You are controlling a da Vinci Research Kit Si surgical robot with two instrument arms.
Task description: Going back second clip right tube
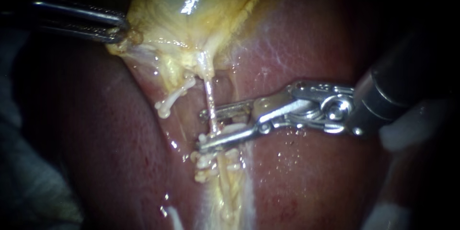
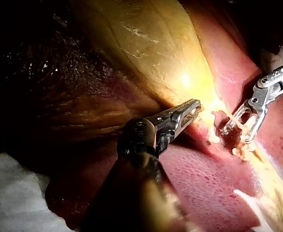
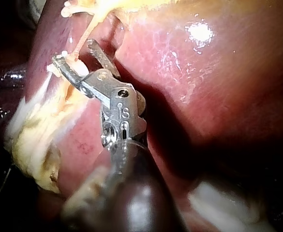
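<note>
The hand of my right instrument (image 1: 203,129) is spread, with one jaw on each side of the thin right tube (image 1: 209,97). That tube runs down from the gallbladder (image 1: 191,14) over the liver (image 1: 316,177). White clips (image 1: 207,163) cluster just below the lower jaw, and another clip (image 1: 173,98) sits on the left tube beside it. The hand of my left instrument (image 1: 120,32) pinches the gallbladder's edge, well apart from the tubes.
</note>
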